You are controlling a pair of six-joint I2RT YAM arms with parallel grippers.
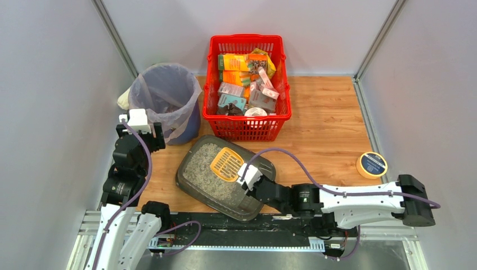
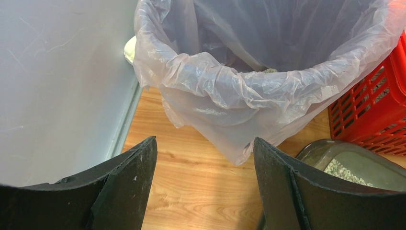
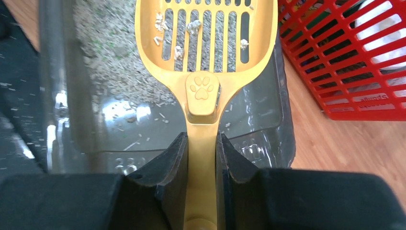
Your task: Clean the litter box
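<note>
The litter box [image 1: 194, 183] is a dark grey translucent tray with pale gravelly litter, lying in front of the red basket; it also shows in the right wrist view [image 3: 72, 110] and its corner in the left wrist view [image 2: 335, 153]. My right gripper [image 1: 246, 175] is shut on the handle of a yellow slotted scoop [image 1: 226, 163], held over the litter. In the right wrist view the scoop [image 3: 206, 43] carries a few pale clumps. My left gripper [image 2: 205, 153] is open and empty, above the wood just in front of the bag-lined bin [image 2: 249, 72].
The round bag-lined bin [image 1: 166, 95] stands at the back left. The red mesh basket [image 1: 247, 84] full of packets stands behind the litter box, close to the scoop in the right wrist view [image 3: 354, 62]. A tape roll [image 1: 372, 165] lies at the right. Grey walls enclose three sides.
</note>
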